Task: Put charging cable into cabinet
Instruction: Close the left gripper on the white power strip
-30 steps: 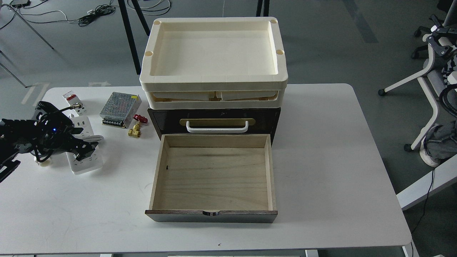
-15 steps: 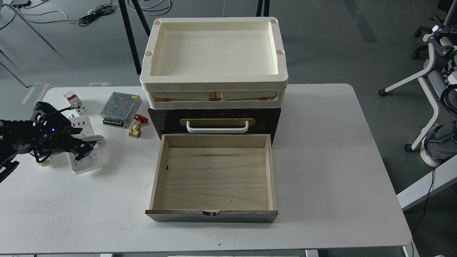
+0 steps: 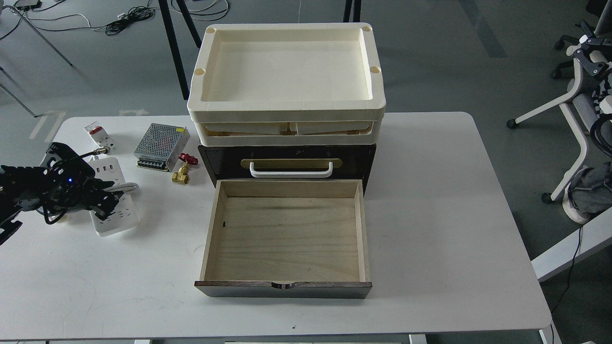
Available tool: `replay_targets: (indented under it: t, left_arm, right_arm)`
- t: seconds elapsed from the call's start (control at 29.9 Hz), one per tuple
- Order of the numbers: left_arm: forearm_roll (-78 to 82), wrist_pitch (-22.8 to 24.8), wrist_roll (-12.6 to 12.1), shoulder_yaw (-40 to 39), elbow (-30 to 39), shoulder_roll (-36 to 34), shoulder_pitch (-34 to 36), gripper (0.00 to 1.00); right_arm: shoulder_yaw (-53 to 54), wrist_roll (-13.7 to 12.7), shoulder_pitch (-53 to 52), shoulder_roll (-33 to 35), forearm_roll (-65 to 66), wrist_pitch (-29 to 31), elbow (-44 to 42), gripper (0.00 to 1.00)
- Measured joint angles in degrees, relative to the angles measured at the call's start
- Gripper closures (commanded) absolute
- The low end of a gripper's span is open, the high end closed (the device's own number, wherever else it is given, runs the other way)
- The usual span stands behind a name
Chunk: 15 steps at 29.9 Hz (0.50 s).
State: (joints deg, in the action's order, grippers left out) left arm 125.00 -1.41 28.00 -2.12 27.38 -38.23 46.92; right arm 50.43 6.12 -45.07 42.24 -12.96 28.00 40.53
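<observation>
- Standing in the middle of the white table (image 3: 430,200), the dark brown drawer cabinet (image 3: 368,162) is the biggest thing; its lower drawer (image 3: 287,239) is pulled fully out toward the robot and its plywood inside shows nothing in it, so the goal place is already open.
- On top of the cabinet sit two stacked cream plastic trays (image 3: 287,107); the upper drawer, with a white bar handle (image 3: 290,169) on a brass plate, is closed.
- The charging cable (image 3: 117,217), a white power strip with its cord wound around the middle, lies flat on the table at the left, well apart from the open drawer and to the left of it.
- Its long axis runs roughly from far to near, only a little turned, so it is almost parallel to the drawer's side walls.
- The left gripper (image 3: 103,203) is right over the middle of the strip, reaching in from the left across its short side. The fingers are dark and small here, and I cannot tell if they are apart or already pressed on the strip.
- The right arm is not in view, so the left one is clearly the nearer; the carry should go to the right and slightly toward the robot.
- Behind the strip lie a perforated metal power supply (image 3: 160,141), a small white block with a red top (image 3: 99,135) and a brass valve with red knob (image 3: 181,173).
- No brand, label or writing can be read; the yellow sticker on the power supply is too small.
</observation>
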Motion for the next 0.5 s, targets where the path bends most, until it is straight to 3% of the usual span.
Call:
replay_targets:
  t: [0.17, 0.27, 0.5]
  left_arm:
    - [0.0, -0.2, 0.0, 0.0, -0.1, 0.0, 0.1, 0.94]
    - [0.0, -0.2, 0.0, 0.0, -0.1, 0.0, 0.2, 0.99]
    - [0.0, -0.3, 0.0, -0.1, -0.1, -0.2, 0.5, 1.0]
  right_arm:
    - [0.0, 0.0, 0.2, 0.1, 0.0, 0.0, 0.0, 0.01]
    - [0.0, 0.0, 0.3, 0.1, 0.0, 0.0, 0.0, 0.01]
    - [0.0, 0.0, 0.3, 0.1, 0.0, 0.0, 0.0, 0.01]
